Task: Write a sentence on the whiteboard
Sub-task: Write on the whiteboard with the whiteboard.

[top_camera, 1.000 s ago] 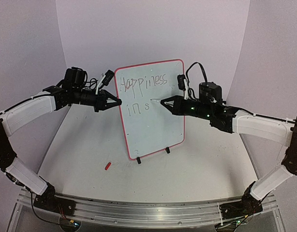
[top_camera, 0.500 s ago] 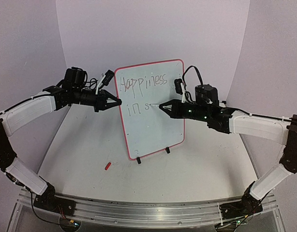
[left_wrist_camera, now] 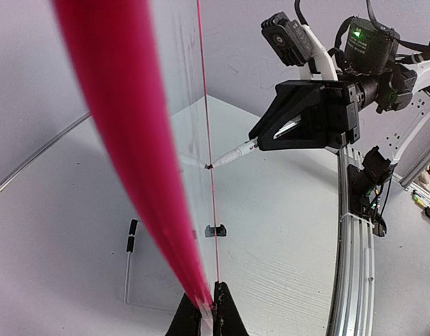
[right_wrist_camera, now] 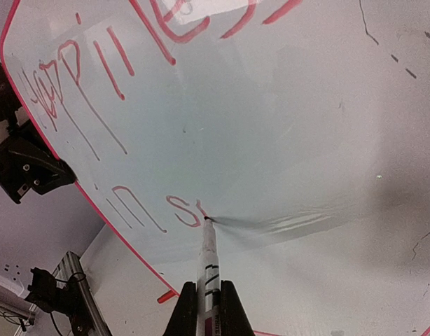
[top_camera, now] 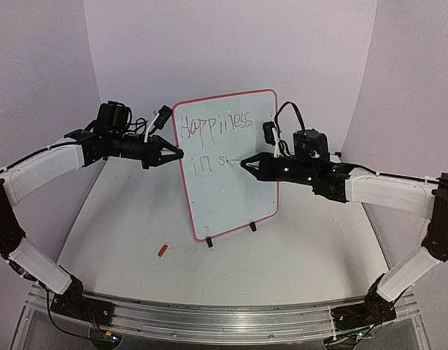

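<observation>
Right claw point(right_wrist_camera: 209, 285) grips marker point(right_wrist_camera: 209, 255), tip on whiteboard point(right_wrist_camera: 285, 140); left wrist: left claw point(left_wrist_camera: 206, 301) seemingly pinching rim point(left_wrist_camera: 141, 140).

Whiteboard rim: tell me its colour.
The whiteboard rim is red-pink; the top external view shows it best.

Upright red-rimmed whiteboard point(top_camera: 235, 191), sentence point(top_camera: 213, 125) "Happiness in s" in two lines across its top

We see the whiteboard point(top_camera: 235, 193), centre of the top view, as glossy and smooth, with a thin red rim. The marker point(right_wrist_camera: 210, 255) looks like smooth white plastic. The left gripper point(top_camera: 175, 154) and right gripper point(top_camera: 246, 165) are matt black, probably plastic. The tabletop point(top_camera: 290, 255) is matt white. The rail point(top_camera: 224, 321) along the bottom edge is brushed metal.
</observation>
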`<action>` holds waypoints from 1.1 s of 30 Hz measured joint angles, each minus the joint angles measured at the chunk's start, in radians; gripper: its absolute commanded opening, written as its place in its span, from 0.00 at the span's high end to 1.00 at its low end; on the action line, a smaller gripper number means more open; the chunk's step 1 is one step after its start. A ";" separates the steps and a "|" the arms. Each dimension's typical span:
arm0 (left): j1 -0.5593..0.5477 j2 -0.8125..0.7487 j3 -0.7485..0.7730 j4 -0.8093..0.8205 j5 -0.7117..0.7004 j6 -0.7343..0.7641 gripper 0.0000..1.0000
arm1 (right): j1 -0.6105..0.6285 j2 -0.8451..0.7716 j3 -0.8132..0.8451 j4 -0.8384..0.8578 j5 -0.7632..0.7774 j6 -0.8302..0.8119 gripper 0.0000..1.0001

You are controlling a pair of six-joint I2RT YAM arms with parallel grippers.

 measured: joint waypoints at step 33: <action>-0.003 0.000 0.000 0.001 0.002 0.003 1.00 | 0.000 -0.031 0.016 0.001 -0.034 -0.012 1.00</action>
